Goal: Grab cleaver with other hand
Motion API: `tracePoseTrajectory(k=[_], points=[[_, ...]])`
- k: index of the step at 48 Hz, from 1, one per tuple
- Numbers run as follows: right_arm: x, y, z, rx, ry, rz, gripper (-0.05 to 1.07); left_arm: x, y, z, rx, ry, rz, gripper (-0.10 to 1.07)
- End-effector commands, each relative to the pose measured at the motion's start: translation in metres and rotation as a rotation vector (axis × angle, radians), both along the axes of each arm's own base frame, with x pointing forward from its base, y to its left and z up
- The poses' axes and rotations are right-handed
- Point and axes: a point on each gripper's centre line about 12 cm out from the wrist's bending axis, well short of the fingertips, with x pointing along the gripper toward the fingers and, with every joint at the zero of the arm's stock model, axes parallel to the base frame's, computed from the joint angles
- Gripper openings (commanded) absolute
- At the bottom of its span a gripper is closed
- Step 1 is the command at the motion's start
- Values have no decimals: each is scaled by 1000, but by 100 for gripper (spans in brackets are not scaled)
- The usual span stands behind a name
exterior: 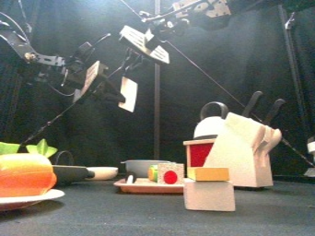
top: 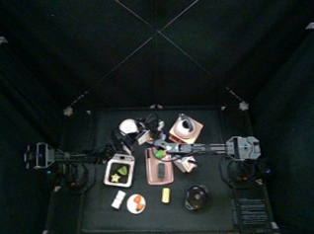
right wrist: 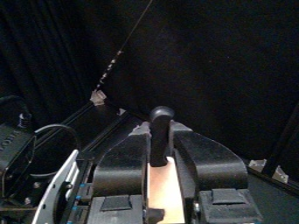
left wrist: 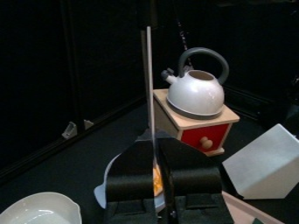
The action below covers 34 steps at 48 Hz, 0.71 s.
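Note:
The cleaver is held up in the air between both arms. In the left wrist view its thin blade stands edge-on, rising straight out of my left gripper, whose jaws are shut on it. The right wrist view shows the cleaver's black handle sticking up between the jaws of my right gripper, which is shut on it. From above, both arms meet over the middle of the table.
A white kettle sits on a red box, with a pale knife block beside it. In front stand a cutting board with food, a plate with vegetables and a wooden block.

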Motion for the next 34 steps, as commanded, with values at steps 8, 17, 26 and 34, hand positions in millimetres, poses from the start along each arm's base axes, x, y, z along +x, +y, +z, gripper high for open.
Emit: tracePoseTrajectory(k=[8,17,26,34], points=[[-28,10,20,-16,-21,-85,49,-10,-15,18,19,-65,-43,28],[-46,20,11,2,13,-145,49,-28,-28,26,23,-98,-83,29],[-51,23,-3,70,26,-166,51,-43,-33,29,34,-115,-105,29],[-52,24,-10,108,-8,-176,61,-49,-35,26,29,-109,-112,29]])
